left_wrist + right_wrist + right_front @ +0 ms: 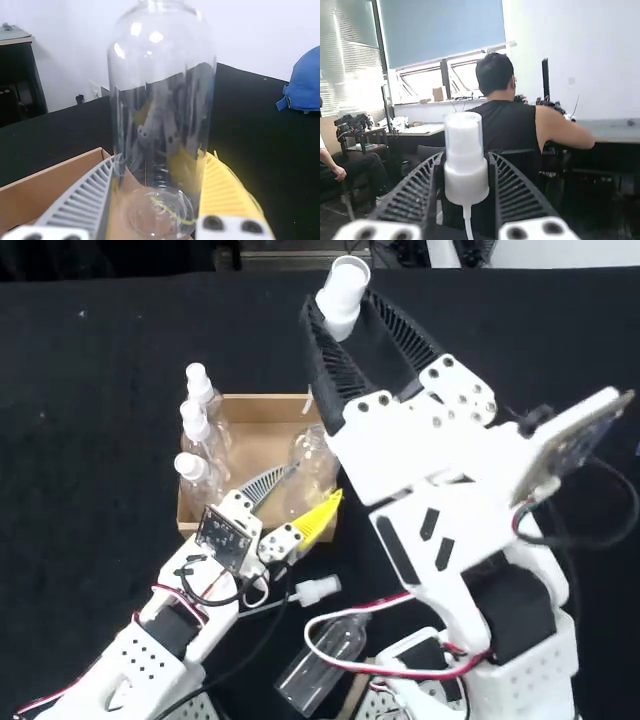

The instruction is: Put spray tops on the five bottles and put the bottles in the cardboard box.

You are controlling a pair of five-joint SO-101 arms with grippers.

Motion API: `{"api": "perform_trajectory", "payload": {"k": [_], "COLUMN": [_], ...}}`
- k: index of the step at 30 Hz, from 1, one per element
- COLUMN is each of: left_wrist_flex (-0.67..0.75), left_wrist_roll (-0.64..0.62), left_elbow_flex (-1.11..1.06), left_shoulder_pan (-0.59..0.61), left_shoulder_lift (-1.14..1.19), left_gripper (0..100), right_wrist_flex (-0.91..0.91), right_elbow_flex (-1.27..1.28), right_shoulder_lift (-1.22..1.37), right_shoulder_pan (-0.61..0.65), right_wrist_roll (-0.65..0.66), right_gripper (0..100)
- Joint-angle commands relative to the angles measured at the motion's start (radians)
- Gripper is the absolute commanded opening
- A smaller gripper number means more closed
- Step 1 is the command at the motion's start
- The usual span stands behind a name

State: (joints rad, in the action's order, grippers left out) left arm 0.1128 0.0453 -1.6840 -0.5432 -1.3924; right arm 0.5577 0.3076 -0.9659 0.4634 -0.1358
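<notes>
My left gripper (308,485) is shut on a clear capless bottle (308,462), holding it upright over the cardboard box (255,412). In the left wrist view the bottle (160,100) stands between the grey and yellow fingers (227,195), with the box wall (40,187) below. Three bottles with white spray tops (196,422) stand along the box's left side. My right gripper (343,302) is raised high above the table, shut on a white spray top (345,285). The right wrist view has that spray top (465,160) pinched between the black fingers, tube hanging down.
Another capless bottle (322,660) lies on the black table near the arm bases, with a loose spray top (315,590) beside it. Red and white cables loop around there. A blue object (302,80) rests on the table farther off.
</notes>
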Motion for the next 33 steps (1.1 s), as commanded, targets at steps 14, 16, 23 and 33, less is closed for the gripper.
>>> {"api": "perform_trajectory", "payload": {"k": [14,16,23,33], "left_wrist_flex": [-0.005,-0.005,-0.005,-0.003], "left_wrist_roll": [0.0,0.0,-0.002,0.003], "left_elbow_flex": [-0.024,-0.024,-0.024,-0.024], "left_shoulder_pan": [-0.012,-0.012,-0.012,-0.01], "left_shoulder_lift": [-0.006,-0.006,-0.006,-0.006], "left_gripper": [3,3,3,3], "right_wrist_flex": [0.109,0.138,0.163,0.313], "right_elbow_flex": [-0.002,-0.002,0.031,0.045], "right_shoulder_lift": [-0.073,-0.073,-0.074,-0.074], "right_shoulder_pan": [0.021,0.043,0.058,0.055], "right_wrist_roll": [0.132,0.135,0.14,0.135], "right_gripper": [1.1,1.1,1.1,1.3]}}
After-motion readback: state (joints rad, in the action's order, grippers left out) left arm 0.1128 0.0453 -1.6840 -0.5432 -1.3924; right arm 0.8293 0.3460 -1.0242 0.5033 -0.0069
